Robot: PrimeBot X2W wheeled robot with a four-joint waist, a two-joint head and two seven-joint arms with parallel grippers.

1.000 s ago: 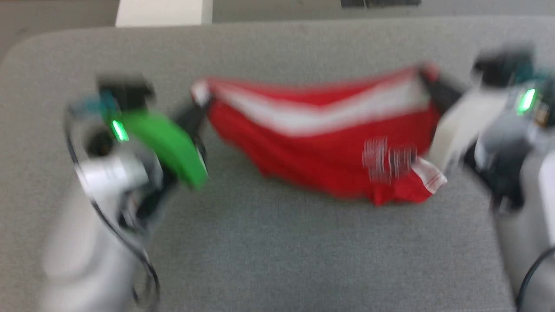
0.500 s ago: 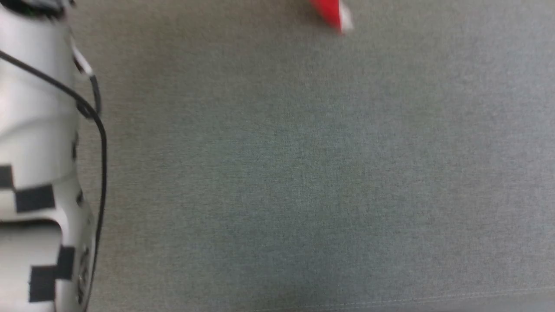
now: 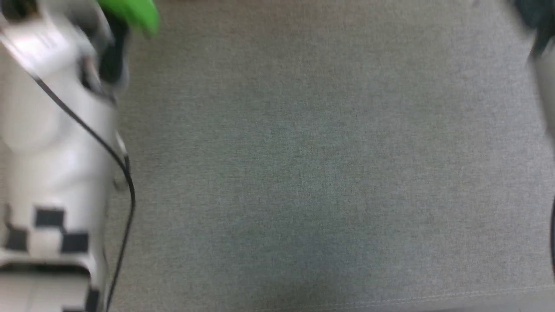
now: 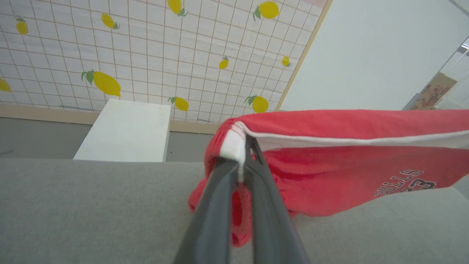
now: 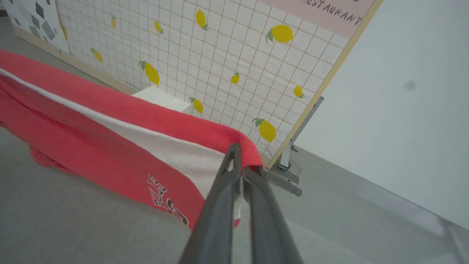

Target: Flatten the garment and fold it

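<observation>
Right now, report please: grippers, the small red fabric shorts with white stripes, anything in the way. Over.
Left gripper, right gripper: each shut on one end of red shorts. Shorts stretched between, over grey table. White block beyond table, no obstruction.

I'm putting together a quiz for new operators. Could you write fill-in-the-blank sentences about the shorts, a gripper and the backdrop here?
The garment is mostly ____ fabric. The left gripper is ____ on its white-striped corner. Printed on the wall panel are yellow ____.
Missing words: red; shut; lemons.
</observation>
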